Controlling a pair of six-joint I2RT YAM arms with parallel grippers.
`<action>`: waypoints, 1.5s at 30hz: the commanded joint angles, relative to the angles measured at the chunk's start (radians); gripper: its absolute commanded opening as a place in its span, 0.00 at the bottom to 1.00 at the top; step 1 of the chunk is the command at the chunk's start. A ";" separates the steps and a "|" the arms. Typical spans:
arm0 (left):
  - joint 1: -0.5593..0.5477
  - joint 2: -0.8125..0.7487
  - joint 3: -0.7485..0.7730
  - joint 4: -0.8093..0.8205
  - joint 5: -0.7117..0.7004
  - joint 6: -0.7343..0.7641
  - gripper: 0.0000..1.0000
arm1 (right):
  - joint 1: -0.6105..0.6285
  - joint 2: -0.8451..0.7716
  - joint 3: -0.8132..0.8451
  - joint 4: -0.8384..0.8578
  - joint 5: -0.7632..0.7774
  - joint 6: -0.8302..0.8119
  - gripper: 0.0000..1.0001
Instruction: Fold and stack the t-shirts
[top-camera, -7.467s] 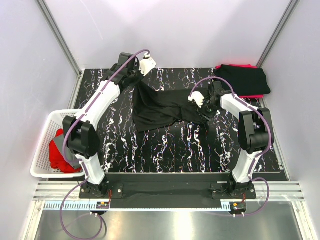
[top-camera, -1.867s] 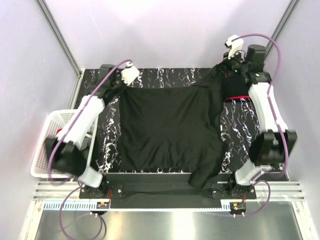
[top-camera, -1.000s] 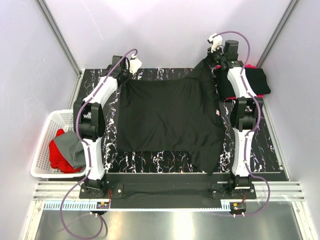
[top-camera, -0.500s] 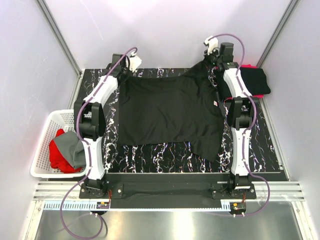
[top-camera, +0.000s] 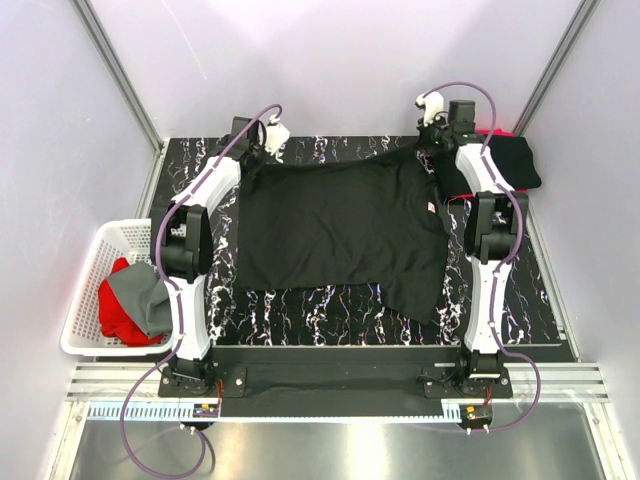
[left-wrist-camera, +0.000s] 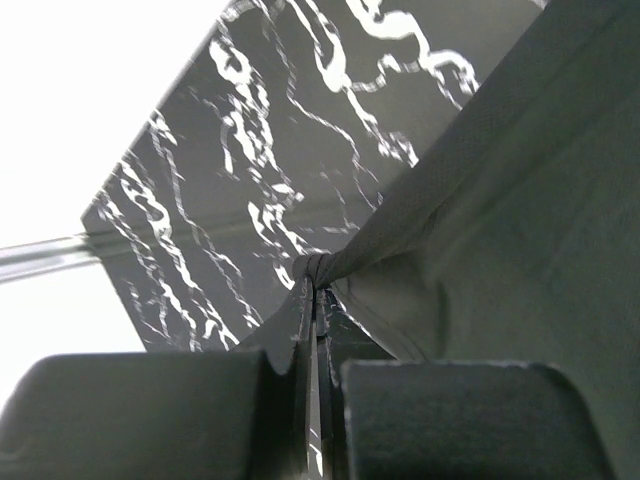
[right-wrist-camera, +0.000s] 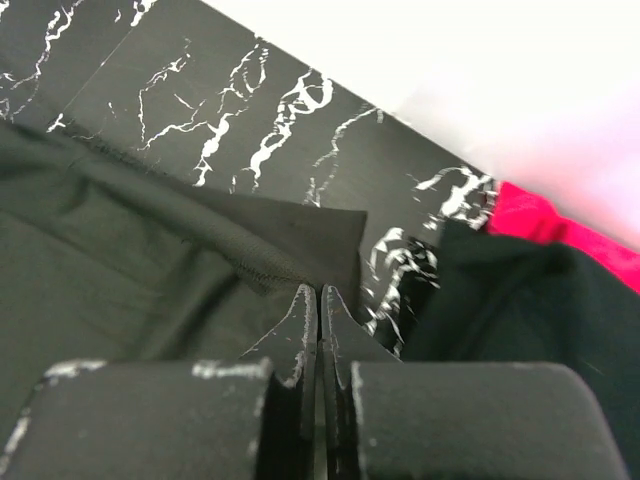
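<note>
- Black cloth now covers most of the table (top-camera: 330, 315): the black t-shirt (top-camera: 340, 225) lies spread almost flat, front down or up I cannot tell, with its far edge drawn taut between the two arms.
- A few seconds back it was a crumpled heap in mid-table, then it hung over the near edge; it has since been dragged away from the bases, and the near hem is now wholly on the table.
- Half a second ago the right far corner was held higher; it has come down, so the far edge sits closer to the surface.
- The left gripper (top-camera: 252, 152) is closed tight on the far left corner; its wrist view shows the cloth bunched between the tips of the left gripper (left-wrist-camera: 312, 292).
- The right gripper (top-camera: 432, 138) is likewise pinched together at the far right corner, and in its own view a fold of cloth runs into the right gripper (right-wrist-camera: 320, 292).
- One part at the near right still droops past the hem line and is not squared.
- I judge the spreading step nearly done; folding has not begun.
- The folded pile (top-camera: 505, 160), black over red, sits just beside the right corner.
- The basket (top-camera: 80, 300) at the left holds red and grey shirts (top-camera: 130, 305) not yet folded.
</note>
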 joint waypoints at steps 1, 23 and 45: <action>0.002 -0.086 -0.020 0.027 0.001 -0.004 0.00 | -0.005 -0.132 -0.029 0.037 -0.010 -0.024 0.00; 0.019 -0.119 -0.078 0.041 0.013 0.007 0.00 | -0.045 -0.364 -0.343 0.043 -0.054 -0.013 0.00; 0.018 -0.267 -0.307 0.042 0.047 -0.007 0.00 | -0.045 -0.620 -0.693 0.034 -0.102 0.019 0.00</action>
